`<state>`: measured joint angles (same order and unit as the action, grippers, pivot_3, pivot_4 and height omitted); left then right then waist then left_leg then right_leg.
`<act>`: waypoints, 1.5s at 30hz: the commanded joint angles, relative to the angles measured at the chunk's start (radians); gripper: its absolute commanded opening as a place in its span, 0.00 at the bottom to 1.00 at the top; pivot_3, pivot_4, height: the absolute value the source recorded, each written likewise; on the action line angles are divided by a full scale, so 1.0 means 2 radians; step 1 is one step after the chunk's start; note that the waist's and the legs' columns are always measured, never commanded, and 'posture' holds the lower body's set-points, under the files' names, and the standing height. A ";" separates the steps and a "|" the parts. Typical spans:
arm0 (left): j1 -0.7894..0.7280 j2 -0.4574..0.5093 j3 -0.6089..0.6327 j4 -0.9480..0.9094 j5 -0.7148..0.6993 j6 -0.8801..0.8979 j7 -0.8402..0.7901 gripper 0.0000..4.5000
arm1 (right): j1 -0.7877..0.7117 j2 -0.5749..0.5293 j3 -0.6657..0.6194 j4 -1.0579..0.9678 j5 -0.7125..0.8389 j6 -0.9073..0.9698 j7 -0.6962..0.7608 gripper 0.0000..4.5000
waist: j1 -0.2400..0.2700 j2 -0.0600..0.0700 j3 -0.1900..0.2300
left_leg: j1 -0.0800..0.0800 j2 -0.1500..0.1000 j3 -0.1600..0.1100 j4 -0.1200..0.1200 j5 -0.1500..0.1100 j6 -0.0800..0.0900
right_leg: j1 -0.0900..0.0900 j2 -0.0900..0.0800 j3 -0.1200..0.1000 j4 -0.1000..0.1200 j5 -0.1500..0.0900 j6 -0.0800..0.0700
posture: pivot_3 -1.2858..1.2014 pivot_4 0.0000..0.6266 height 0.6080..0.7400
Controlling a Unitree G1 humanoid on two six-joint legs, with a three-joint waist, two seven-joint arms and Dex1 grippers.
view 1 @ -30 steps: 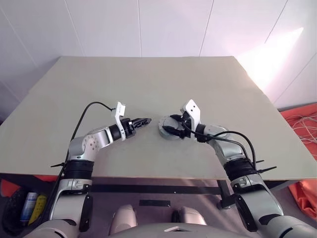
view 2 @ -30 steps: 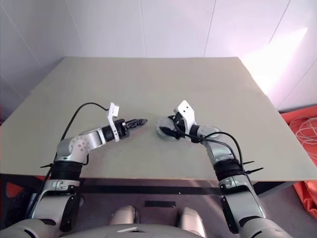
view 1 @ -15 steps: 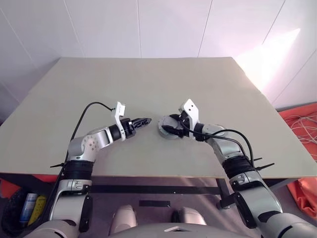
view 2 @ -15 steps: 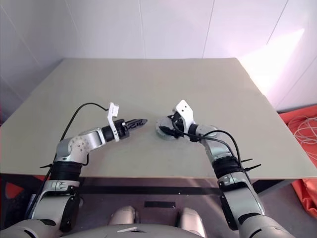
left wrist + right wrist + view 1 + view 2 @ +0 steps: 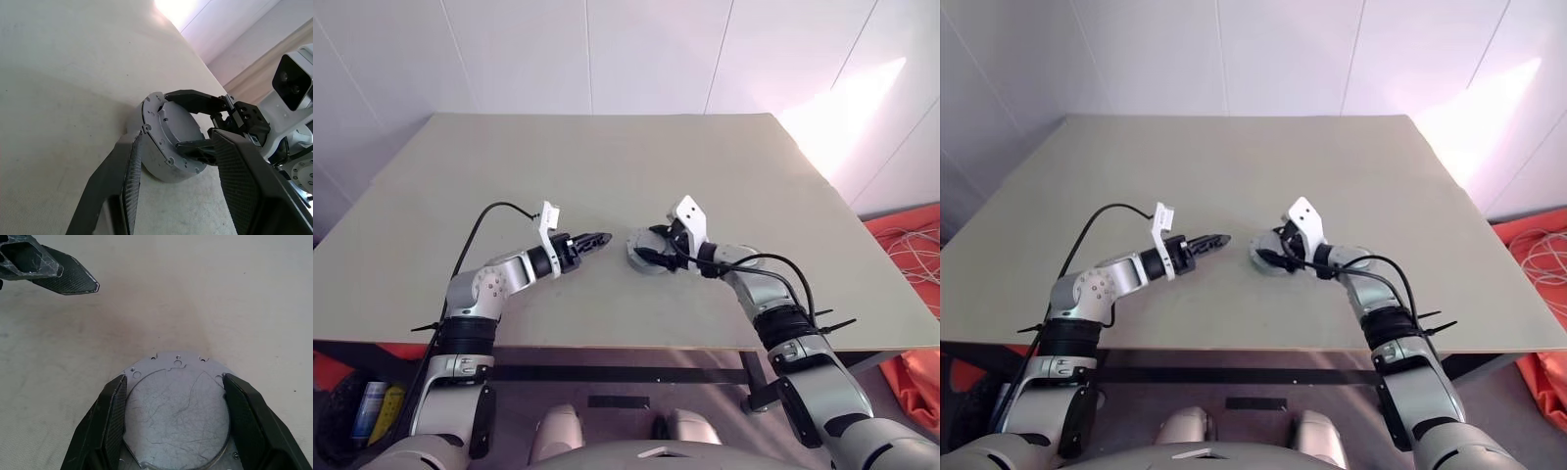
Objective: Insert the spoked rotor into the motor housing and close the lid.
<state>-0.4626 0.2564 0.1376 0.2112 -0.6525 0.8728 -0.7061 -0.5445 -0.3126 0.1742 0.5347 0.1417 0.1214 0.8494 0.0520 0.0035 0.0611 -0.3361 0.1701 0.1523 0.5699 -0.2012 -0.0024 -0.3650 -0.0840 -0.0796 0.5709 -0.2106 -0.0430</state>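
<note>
- The motor housing [image 5: 176, 406], a short round silver-grey metal body, sat on the table [image 5: 607, 166] near the front edge, a little right of the middle.
- In the right wrist view its upper face showed as a scratched plain metal disc with small holes round the flange; the near part of that face was cut off by the picture's edge.
- No windings, spoked rotor or dark lid could be made out on it from any angle, so whether the top plate was a cover or the housing's own base could not be told.
- The right gripper [image 5: 173, 391] straddled the raised inner disc on the housing's upper face, one black finger against each side of the disc, clamped across its width.
- In the head views the right gripper's fingers and white wrist camera mount [image 5: 689, 217] covered part of the housing, leaving the half toward the robot's left in view.
- The left wrist view showed the housing's side wall and flange, with the right gripper's fingers reaching over its face.
- The left gripper [image 5: 600, 240] hung just above the table, near the housing's left side but clear of it, its tips pointing toward the housing.
- Its two fingers [image 5: 122, 191] stood parted with nothing between them.
</note>
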 commanded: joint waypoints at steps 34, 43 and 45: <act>-0.160 -0.099 0.002 0.226 0.011 0.084 0.071 0.00 | 0.033 -0.022 -0.004 0.000 -0.018 0.052 -0.003 0.66 | 0.009 -0.002 0.000 | -0.001 0.000 0.000 -0.003 0.000 0.000 | -0.001 0.000 0.000 0.000 0.000 0.000 | 0.52 0.00 1.00; -0.184 -0.091 0.010 0.271 0.023 0.128 0.070 0.00 | 0.032 -0.022 -0.008 -0.005 -0.017 0.058 -0.011 0.66 | 0.010 -0.002 0.000 | 0.000 0.000 0.000 -0.003 0.000 0.000 | 0.000 0.000 0.000 -0.001 0.000 0.000 | 0.52 0.00 1.00; -0.188 -0.090 0.014 0.278 0.025 0.127 0.070 0.00 | 0.031 -0.023 -0.011 -0.011 -0.015 0.065 -0.011 0.66 | 0.010 -0.002 0.000 | 0.000 0.000 0.000 -0.003 0.000 0.000 | 0.000 0.000 0.000 -0.001 0.000 0.000 | 0.52 0.00 1.00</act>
<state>-0.8358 0.0815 0.1757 0.7388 -0.6215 1.0964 -0.5677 -0.5119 -0.3368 0.1505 0.4548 0.1521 0.1824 0.8702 0.0711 0.0002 0.0607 -0.3360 0.1693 0.1531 0.5637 -0.2010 -0.0024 -0.3651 -0.0844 -0.0799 0.5686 -0.2111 -0.0423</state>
